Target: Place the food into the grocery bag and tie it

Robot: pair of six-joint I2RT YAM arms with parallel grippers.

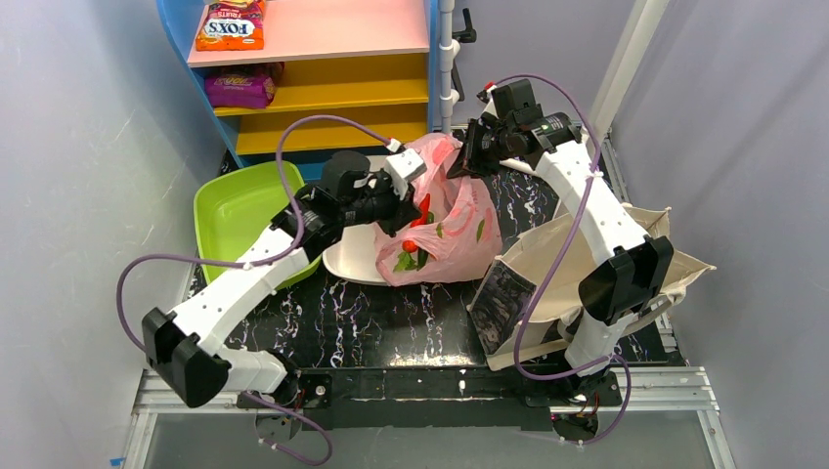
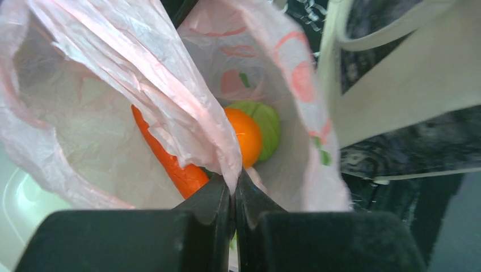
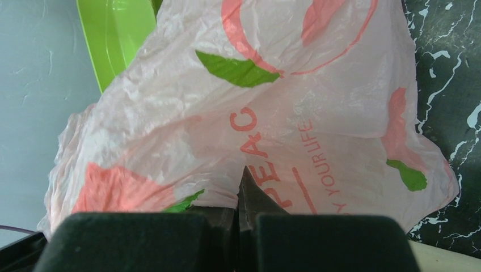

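Note:
The pink grocery bag (image 1: 445, 220) lies mid-table, partly on a white plate (image 1: 350, 262). My left gripper (image 1: 406, 213) is at the bag's left rim. In the left wrist view its jaws (image 2: 233, 184) are shut on a fold of the pink film. Food lies inside the bag: an orange fruit (image 2: 245, 136), a pale green cabbage (image 2: 268, 126) and an orange carrot (image 2: 170, 161). My right gripper (image 1: 471, 156) is at the bag's far top edge. The right wrist view shows it (image 3: 240, 190) shut on the printed bag film (image 3: 283, 102).
A lime green tub (image 1: 235, 210) stands left of the bag. A beige canvas tote (image 1: 577, 278) lies at the right under my right arm. At the back stands a coloured shelf (image 1: 323, 83) with snack packs (image 1: 231, 24).

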